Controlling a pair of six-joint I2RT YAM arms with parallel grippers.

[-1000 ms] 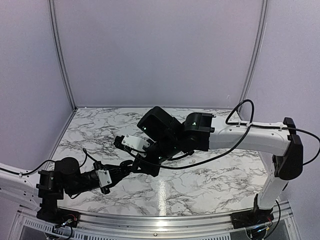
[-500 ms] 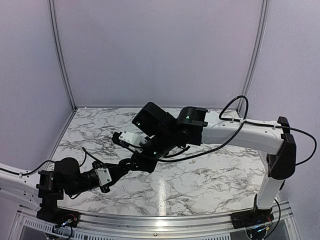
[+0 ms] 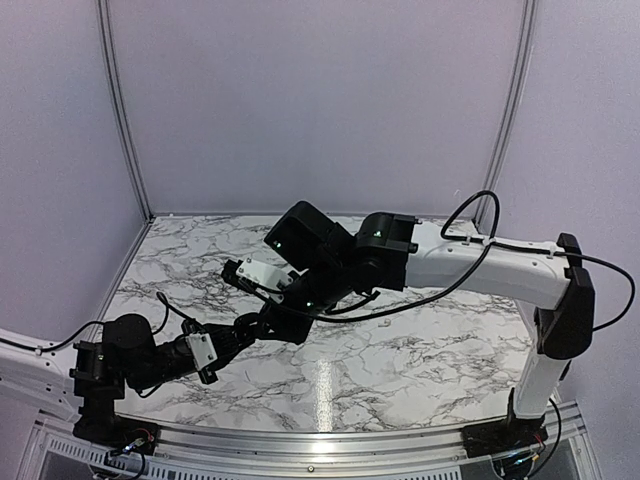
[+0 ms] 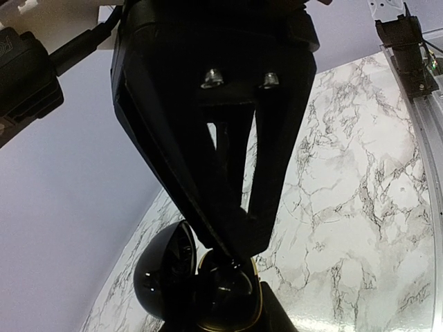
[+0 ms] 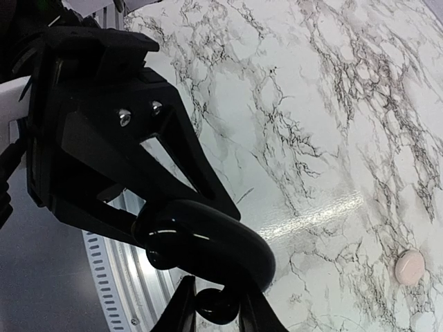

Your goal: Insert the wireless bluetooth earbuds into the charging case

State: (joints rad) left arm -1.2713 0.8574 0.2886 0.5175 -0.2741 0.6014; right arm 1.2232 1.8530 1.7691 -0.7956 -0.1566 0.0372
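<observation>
CHANGE: hardly any, right pincer (image 4: 232,252) still over left pincer (image 5: 187,223) | LEFT: clamped on open glossy-black charging case (image 4: 225,304), held above bench (image 5: 332,104) | RIGHT: tips slightly apart, seemingly pinching an earbud (image 5: 218,308) at case mouth | MEANING: seating is next, release not yet; second earbud unseen

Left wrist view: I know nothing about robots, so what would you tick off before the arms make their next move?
1. Left gripper shut on the open glossy black case: ok.
2. Right gripper part open, tips at the case's gold-rimmed opening: ok.
3. An earbud held between the right tips: cannot tell, everything there is black.
4. An earbud already seated inside the case: cannot tell.
5. Cream pebble-like thing lies on the marble table, apart from both grippers: ok.
</observation>
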